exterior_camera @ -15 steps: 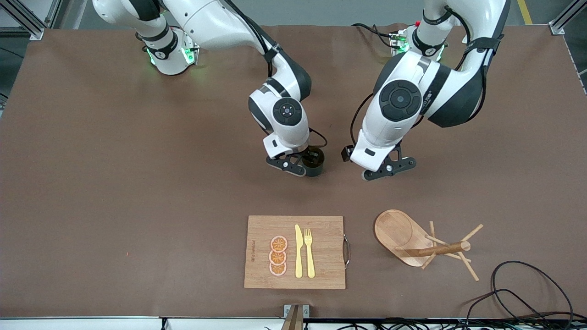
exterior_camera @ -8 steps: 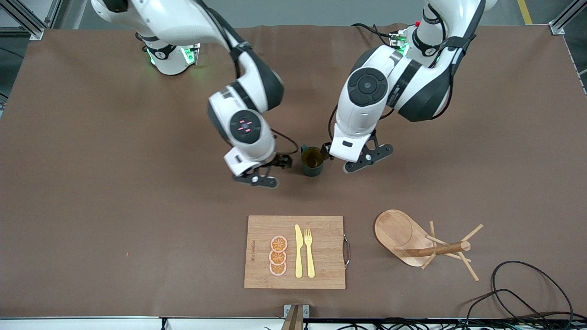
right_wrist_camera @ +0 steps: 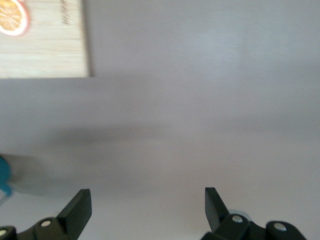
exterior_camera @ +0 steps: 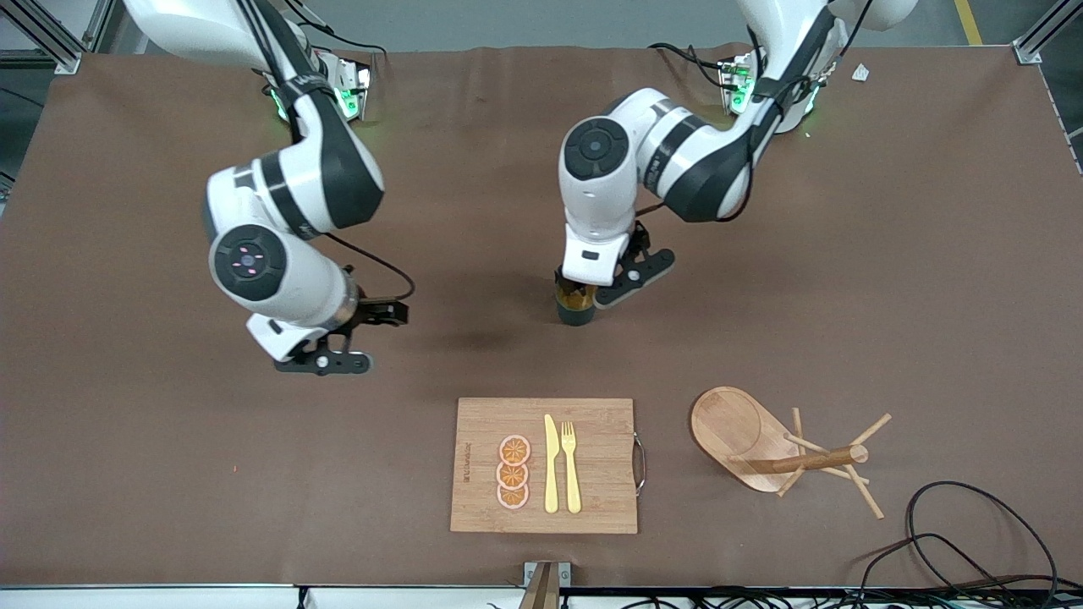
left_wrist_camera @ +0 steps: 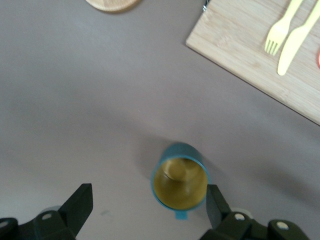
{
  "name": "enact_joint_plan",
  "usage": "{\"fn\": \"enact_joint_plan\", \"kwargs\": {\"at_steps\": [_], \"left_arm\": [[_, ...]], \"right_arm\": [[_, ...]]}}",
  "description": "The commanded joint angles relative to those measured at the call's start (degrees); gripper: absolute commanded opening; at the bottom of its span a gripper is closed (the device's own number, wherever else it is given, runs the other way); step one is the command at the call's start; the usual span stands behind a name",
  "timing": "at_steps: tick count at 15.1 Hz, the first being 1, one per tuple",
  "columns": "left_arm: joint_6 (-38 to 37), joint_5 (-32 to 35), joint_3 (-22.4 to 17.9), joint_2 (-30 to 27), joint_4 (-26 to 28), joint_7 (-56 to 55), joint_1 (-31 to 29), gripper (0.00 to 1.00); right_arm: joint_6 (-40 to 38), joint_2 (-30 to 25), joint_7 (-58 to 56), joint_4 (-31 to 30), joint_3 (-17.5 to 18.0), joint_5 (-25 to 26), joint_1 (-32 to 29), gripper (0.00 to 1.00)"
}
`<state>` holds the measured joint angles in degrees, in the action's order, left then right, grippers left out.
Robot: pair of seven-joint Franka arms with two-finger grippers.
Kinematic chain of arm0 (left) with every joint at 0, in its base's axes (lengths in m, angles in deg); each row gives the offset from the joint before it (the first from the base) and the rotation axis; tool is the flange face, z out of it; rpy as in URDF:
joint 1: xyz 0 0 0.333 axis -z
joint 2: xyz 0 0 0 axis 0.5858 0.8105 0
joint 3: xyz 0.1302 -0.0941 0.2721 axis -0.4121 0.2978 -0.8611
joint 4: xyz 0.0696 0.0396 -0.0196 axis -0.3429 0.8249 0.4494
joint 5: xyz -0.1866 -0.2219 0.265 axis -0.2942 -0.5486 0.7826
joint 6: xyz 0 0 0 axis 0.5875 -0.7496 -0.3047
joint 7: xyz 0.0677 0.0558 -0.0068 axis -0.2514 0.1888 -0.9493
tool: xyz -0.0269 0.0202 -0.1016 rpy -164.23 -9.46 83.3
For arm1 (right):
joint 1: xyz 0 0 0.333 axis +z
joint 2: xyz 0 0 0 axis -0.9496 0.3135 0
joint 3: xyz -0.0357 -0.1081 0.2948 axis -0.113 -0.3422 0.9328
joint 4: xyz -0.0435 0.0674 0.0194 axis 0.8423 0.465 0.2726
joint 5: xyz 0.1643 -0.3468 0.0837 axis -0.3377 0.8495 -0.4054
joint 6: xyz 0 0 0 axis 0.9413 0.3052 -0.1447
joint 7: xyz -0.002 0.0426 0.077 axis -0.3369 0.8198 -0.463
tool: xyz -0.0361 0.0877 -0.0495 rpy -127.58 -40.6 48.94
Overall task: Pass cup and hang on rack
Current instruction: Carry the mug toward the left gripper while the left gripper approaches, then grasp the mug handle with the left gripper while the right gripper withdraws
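My left gripper (exterior_camera: 592,292) hangs directly over the cup (exterior_camera: 574,309) at the centre of the front frame, fingers spread wide and gripping nothing; in the left wrist view the cup (left_wrist_camera: 180,181) sits between the two fingertips (left_wrist_camera: 80,205), low in that frame. I judge this mid-table spot a handover point both arms can reach. The cup stands upright on the table, long axis vertical, mustard mouth facing up at the wrist camera, its small handle pointing toward the bottom edge of that view. My right gripper (exterior_camera: 326,359), at the left-centre of the front frame, is also spread and empty over bare table; that arm is moving away. The rack (exterior_camera: 783,452), lower right of the front frame, stands upright with pegs splayed. Beside it, lower centre, the cutting board (exterior_camera: 544,463) carries a knife (exterior_camera: 551,463), a fork (exterior_camera: 571,465) and orange slices (exterior_camera: 513,472).
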<state>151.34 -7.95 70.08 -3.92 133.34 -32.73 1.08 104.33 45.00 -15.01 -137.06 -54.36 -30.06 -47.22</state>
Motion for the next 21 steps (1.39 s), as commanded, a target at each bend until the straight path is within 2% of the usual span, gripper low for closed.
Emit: {"fn": "enact_joint_plan", "kwargs": {"at_steps": [1, 3, 6, 11, 14, 16, 19, 21], "left_arm": [[0.93, 3.24, -0.32, 0.96, -0.48, -3.73, 2.25, 1.00], [0.93, 5.00, -0.23, 1.57, -0.48, -6.45, 2.79, 1.00], [0.93, 8.86, -0.32, 3.06, -0.65, -9.97, 6.64, 1.00], [0.23, 15.90, -0.32, 3.68, -0.65, -16.03, 9.73, 1.00], [-0.21, 17.93, -0.23, 3.34, -0.39, -19.28, 11.39, 1.00], [-3.27, 18.11, -0.23, 2.90, -0.30, -24.20, 12.98, 1.00], [-3.90, 18.46, -0.40, 3.33, -0.13, -29.21, 15.79, 1.00], [-3.90, 22.74, -0.23, 4.82, -0.13, -35.35, 17.19, 1.00]], "right_arm": [[1.07, -8.74, -5.42, -10.58, 1.16, 3.15, -3.67, 1.00], [0.90, -12.17, -9.20, -14.02, 1.07, 4.75, -5.96, 1.00], [-2.44, -14.11, -12.72, -13.94, 1.16, 4.84, -9.82, 1.00], [-5.95, -16.23, -18.70, -13.42, 1.16, 4.84, -15.80, 1.00], [-9.02, -16.40, -23.96, -10.44, 1.16, 4.84, -19.14, 1.00], [-12.44, -16.14, -24.77, -6.84, 1.16, 4.84, -21.51, 1.00], [-15.01, -15.88, -24.60, -2.35, 1.16, 4.93, -24.15, 1.00], [-15.89, -15.44, -24.60, -1.03, 1.16, 5.01, -25.47, 1.00]]}}
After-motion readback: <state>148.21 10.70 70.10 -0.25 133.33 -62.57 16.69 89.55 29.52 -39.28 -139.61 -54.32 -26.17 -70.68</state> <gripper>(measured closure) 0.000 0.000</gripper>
